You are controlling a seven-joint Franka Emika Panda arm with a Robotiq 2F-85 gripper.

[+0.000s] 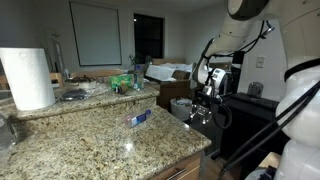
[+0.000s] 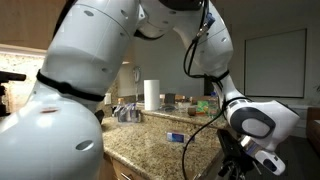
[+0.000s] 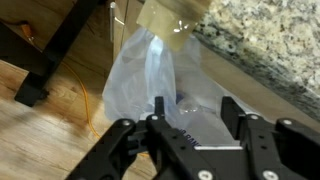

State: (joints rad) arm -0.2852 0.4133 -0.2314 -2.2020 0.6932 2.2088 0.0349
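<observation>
Gripper (image 3: 193, 112), jaws spread, straddled the clear plastic bag (image 3: 140, 75) hanging beside the granite counter (image 3: 270, 40), apparently at the release step, so the next move called for backing off without snagging the film.

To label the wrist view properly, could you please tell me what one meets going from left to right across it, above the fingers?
Black furniture frame → clear plastic bag → granite countertop.
</observation>
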